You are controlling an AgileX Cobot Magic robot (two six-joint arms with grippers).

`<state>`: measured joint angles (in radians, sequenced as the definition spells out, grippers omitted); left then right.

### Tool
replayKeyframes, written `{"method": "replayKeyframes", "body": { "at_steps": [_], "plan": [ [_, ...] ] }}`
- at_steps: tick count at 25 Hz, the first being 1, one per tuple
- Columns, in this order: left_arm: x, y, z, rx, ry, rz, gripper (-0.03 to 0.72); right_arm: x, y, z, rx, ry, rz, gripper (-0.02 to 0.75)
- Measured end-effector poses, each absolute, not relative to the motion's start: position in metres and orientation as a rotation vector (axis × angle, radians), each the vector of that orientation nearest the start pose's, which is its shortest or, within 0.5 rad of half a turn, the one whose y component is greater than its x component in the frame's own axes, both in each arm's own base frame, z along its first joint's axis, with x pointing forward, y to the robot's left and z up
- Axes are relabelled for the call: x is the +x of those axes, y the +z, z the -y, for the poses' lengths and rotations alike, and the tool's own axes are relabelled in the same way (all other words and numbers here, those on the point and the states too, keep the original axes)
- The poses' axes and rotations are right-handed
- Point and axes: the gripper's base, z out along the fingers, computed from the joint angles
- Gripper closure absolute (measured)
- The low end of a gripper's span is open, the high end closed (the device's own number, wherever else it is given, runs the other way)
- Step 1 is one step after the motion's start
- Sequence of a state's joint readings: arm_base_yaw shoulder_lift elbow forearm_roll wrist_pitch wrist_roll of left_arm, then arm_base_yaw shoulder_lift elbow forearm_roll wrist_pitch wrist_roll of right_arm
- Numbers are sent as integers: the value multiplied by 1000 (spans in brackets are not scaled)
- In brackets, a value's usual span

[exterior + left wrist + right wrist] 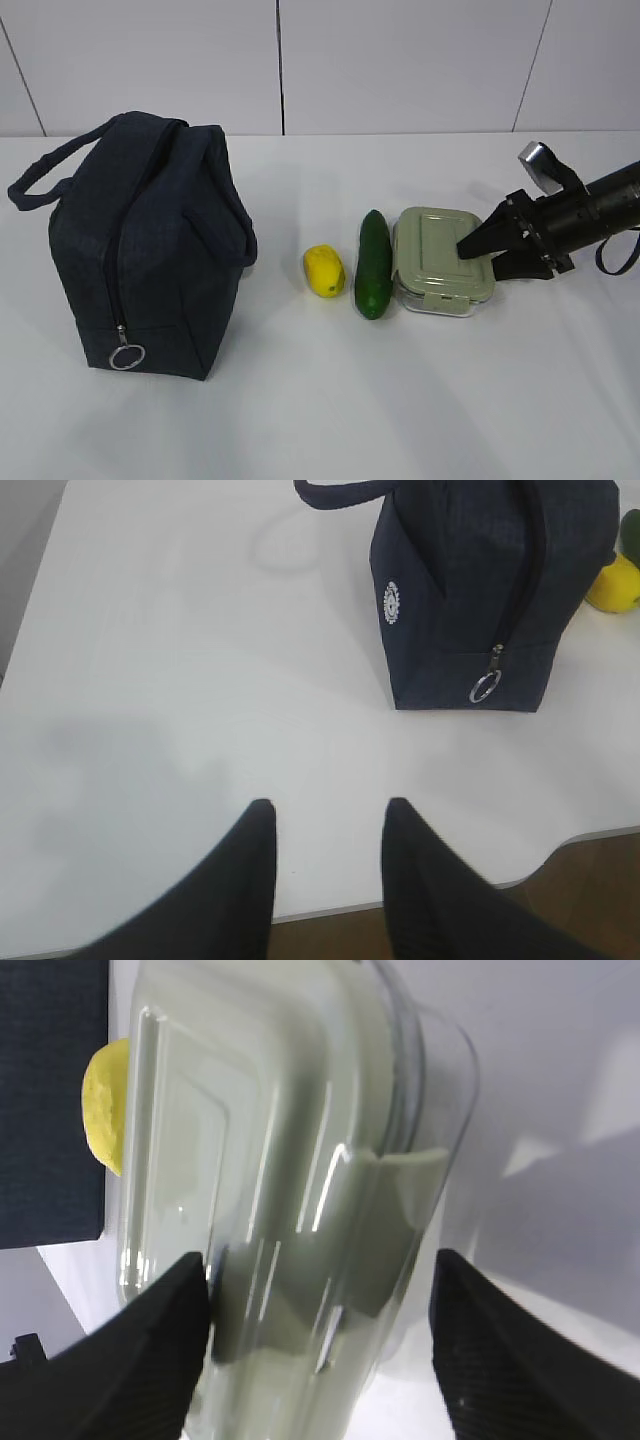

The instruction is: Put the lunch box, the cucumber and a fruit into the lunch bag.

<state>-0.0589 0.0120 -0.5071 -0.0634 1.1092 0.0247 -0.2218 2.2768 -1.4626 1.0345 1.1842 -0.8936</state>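
The dark navy lunch bag (150, 240) (470, 580) stands upright at the left, its zipper shut and the ring pull (127, 355) hanging low. To its right lie the yellow fruit (324, 271) (105, 1105), the cucumber (374, 262) and the lunch box (435, 255) (290, 1160) with its sage-green lid. My right gripper (480, 262) (320, 1260) is open and straddles the lunch box's right end: one finger is against the lid side, the other stands clear of the base. My left gripper (328, 805) hangs open and empty over the table's near edge, left of the bag.
The white table (300, 400) spreads bare in front of the objects and left of the bag. Its near edge (560, 845) shows in the left wrist view, with brown floor beyond. A white panelled wall (400, 60) stands behind.
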Motion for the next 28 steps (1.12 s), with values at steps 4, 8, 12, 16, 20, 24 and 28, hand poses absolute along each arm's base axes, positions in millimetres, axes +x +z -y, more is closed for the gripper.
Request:
{"method": "replayKeyframes", "body": {
  "at_steps": [4,8,12,16,20,24,28],
  "plan": [
    [-6,276,5,92,-97,-2095,449,417,108,20,-81,1291,-2657,231],
    [-6,276,5,92,-97,-2095,450,418,109,19,-57,1303,-2644,237],
    [-6,276,5,92,-97,-2095,450,419,109,19,-36,1308,-2642,265],
    [-6,276,5,92,-97,-2095,450,419,109,19,6,1319,-2652,274],
    [-6,276,5,92,-97,-2095,450,419,109,19,70,1334,-2667,275],
    [-6,276,5,92,-97,-2095,450,419,109,19,92,1339,-2673,276],
    [-6,276,5,92,-97,-2095,450,419,108,19,99,1341,-2675,276]
  ]
}}
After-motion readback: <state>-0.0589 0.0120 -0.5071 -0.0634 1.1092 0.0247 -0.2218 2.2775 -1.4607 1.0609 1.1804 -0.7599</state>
